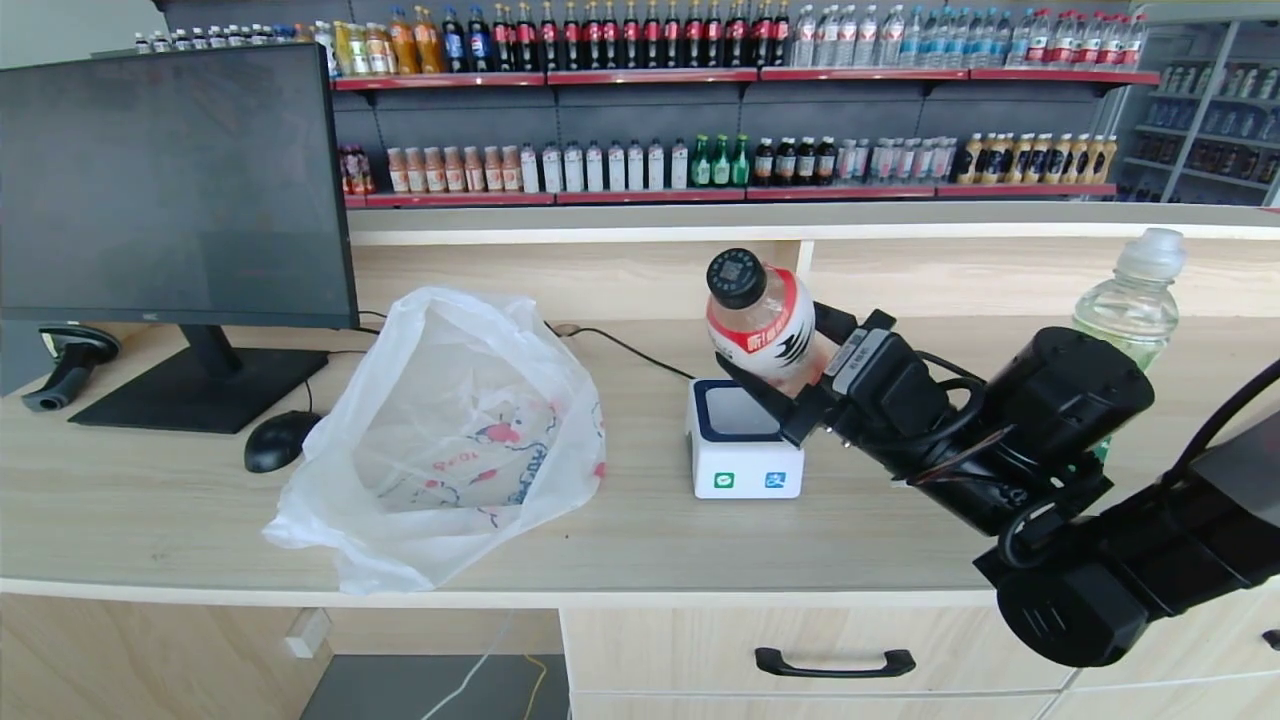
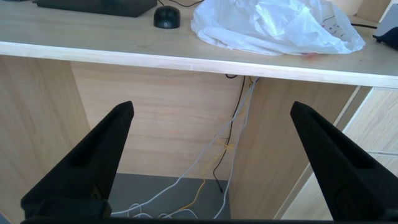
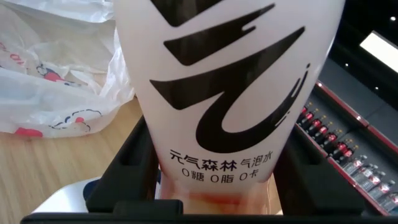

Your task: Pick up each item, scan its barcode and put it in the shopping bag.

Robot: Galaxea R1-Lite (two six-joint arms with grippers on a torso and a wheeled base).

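My right gripper (image 1: 775, 375) is shut on a pale drink bottle (image 1: 764, 318) with a black cap and a red-and-white label, held tilted just above the white barcode scanner box (image 1: 742, 450). In the right wrist view the bottle (image 3: 230, 93) stands between the black fingers (image 3: 121, 177), over the scanner's corner (image 3: 65, 199). The white plastic shopping bag (image 1: 450, 440) lies slumped on the counter left of the scanner, mouth open upward and toward the front. My left gripper (image 2: 211, 162) hangs open below the counter's front edge, with the bag (image 2: 273, 25) above it.
A clear water bottle (image 1: 1135, 300) stands at the counter's right, behind my right arm. A monitor (image 1: 170, 190), mouse (image 1: 280, 440) and handheld scanner (image 1: 65, 365) occupy the left. Cables hang under the counter (image 2: 230, 143). Drink shelves line the back wall.
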